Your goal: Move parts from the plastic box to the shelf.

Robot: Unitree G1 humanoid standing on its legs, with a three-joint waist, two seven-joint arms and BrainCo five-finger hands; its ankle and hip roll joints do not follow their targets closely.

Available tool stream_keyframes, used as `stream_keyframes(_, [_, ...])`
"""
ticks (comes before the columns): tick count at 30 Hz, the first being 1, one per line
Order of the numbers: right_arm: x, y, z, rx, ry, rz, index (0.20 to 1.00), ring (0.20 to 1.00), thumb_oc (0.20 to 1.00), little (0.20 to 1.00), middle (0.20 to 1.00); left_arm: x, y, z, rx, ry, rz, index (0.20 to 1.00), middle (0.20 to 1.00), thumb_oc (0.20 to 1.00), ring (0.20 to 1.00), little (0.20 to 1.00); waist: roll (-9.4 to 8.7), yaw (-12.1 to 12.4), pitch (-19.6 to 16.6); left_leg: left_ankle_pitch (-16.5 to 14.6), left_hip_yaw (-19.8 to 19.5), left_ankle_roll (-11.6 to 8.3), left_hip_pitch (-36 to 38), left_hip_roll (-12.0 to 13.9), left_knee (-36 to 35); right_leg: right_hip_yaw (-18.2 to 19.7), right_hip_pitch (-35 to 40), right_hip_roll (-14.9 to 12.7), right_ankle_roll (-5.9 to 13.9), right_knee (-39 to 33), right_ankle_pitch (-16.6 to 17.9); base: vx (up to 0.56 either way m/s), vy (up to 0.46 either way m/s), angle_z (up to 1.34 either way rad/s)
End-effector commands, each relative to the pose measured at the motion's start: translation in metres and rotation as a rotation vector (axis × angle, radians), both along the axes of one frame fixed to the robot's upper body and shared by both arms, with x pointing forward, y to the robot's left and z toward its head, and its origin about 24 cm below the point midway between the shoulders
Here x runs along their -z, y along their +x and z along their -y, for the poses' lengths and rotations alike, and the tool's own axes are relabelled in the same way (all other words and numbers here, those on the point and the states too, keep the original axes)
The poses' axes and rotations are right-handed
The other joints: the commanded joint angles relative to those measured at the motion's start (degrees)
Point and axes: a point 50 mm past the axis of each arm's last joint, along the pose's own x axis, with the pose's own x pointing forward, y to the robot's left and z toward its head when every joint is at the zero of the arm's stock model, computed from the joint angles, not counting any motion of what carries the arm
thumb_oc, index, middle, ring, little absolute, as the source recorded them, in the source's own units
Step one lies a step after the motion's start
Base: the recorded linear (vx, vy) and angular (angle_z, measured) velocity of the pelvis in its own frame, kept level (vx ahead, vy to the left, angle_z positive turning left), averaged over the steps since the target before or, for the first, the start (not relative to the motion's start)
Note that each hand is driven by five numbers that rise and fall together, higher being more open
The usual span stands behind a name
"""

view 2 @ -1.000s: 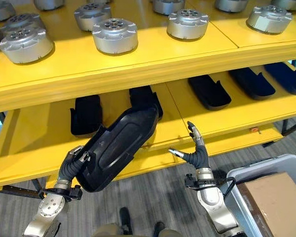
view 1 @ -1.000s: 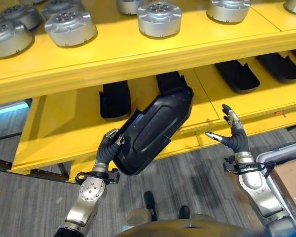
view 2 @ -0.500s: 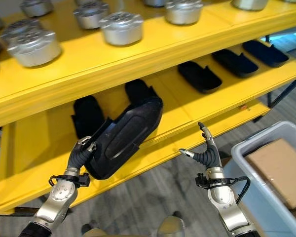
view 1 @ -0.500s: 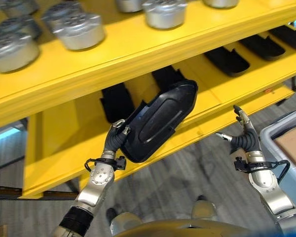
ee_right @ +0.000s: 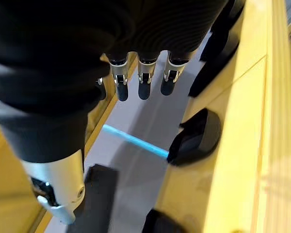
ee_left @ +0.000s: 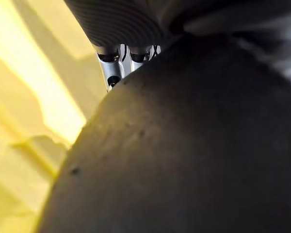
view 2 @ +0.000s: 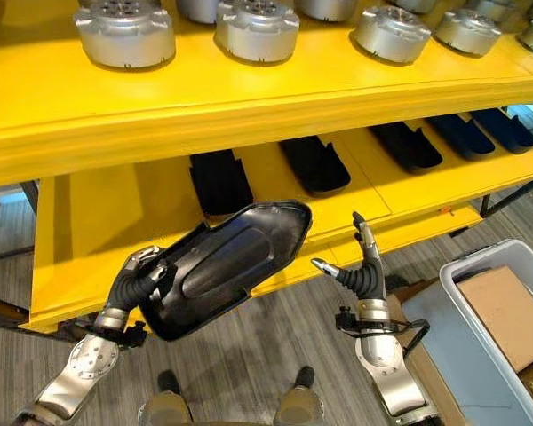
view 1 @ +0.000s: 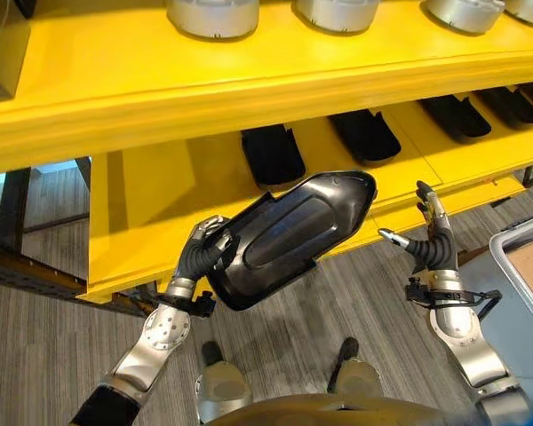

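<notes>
A large black curved shell part (view 1: 289,235) hangs in front of the lower yellow shelf (view 1: 151,204), its pointed end toward the right. My left hand (view 1: 202,256) is shut on its lower left end; up close the shell (ee_left: 184,145) sits against the fingers (ee_left: 111,73). My right hand (view 1: 429,240) is open just right of the shell's tip, fingers straight and thumb spread, touching nothing; its fingers (ee_right: 143,80) point toward the shelf. The grey plastic box (view 2: 444,311) stands at the lower right with a cardboard piece (view 2: 506,306) in it.
Several black shell parts (view 2: 313,162) lie in a row on the lower shelf. Round silver metal parts (view 2: 258,28) stand on the upper shelf (view 2: 249,98). Grey wood-pattern floor (view 1: 35,355) lies below the shelf's front edge.
The camera has shifted, so the shelf sits differently in view. The shell now lies flatter, its tip pointing more to the right. My right hand stays open near the tip.
</notes>
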Motion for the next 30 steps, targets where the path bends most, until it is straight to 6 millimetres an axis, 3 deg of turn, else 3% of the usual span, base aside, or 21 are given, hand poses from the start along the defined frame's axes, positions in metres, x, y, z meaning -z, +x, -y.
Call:
stream_keyframes(1, [-0.034,0.001,0.0,0.025,-0.112,0.234,1.0,1.0,1.0,1.0,1.0,-0.055,0.012,0.017,0.076,-0.11,0.315,0.2,0.2,0.2,0.2,0.2,3.13,-1.57,0.14,-6.03,-3.93,6.15,2.18,-3.97,2.02,5.21,0.56,4.43,1.19,4.14,-9.5,0.0,-0.121,0.99])
stream_keyframes(6, [-0.047,0.003,-0.006,-0.043,-0.194,0.31,1.0,1.0,1.0,1.0,1.0,-0.059,0.009,0.017,0.025,-0.148,0.371,0.2,0.2,0.2,0.2,0.2,3.27,-0.14,-0.01,-4.52,-3.11,4.46,1.82,-2.5,1.37,2.92,2.41,6.13,-0.36,2.57,-10.94,0.01,-0.062,0.23])
stream_keyframes(14, [-0.065,0.01,-0.027,-0.184,-0.317,0.424,1.0,1.0,1.0,1.0,1.0,-0.065,0.016,0.01,-0.052,-0.286,0.422,0.2,0.2,0.2,0.2,0.2,2.49,2.14,1.32,-3.67,-6.38,2.48,-1.76,0.29,4.9,2.72,1.5,8.0,-3.08,5.82,-14.22,0.02,-0.073,0.02])
stream_keyframes(21, [-0.077,0.011,-0.039,-0.282,-0.375,0.48,1.0,1.0,1.0,1.0,1.0,-0.071,0.022,-0.005,-0.198,-0.325,0.484,0.2,0.2,0.2,0.2,0.2,0.94,3.48,2.15,-3.02,-8.67,1.49,-3.79,1.59,6.71,2.87,0.37,9.42,-3.93,7.65,-15.1,0.05,-0.06,0.16])
stream_keyframes(30, [-0.081,0.015,-0.043,-0.269,-0.346,0.492,1.0,1.0,1.0,1.0,1.0,-0.079,0.03,-0.018,-0.348,-0.405,0.522,0.2,0.2,0.2,0.2,0.2,-0.6,3.44,4.28,-2.98,-9.22,0.99,-5.85,2.57,8.51,3.38,-1.38,10.68,-4.35,9.02,-15.45,-0.01,-0.028,0.04])
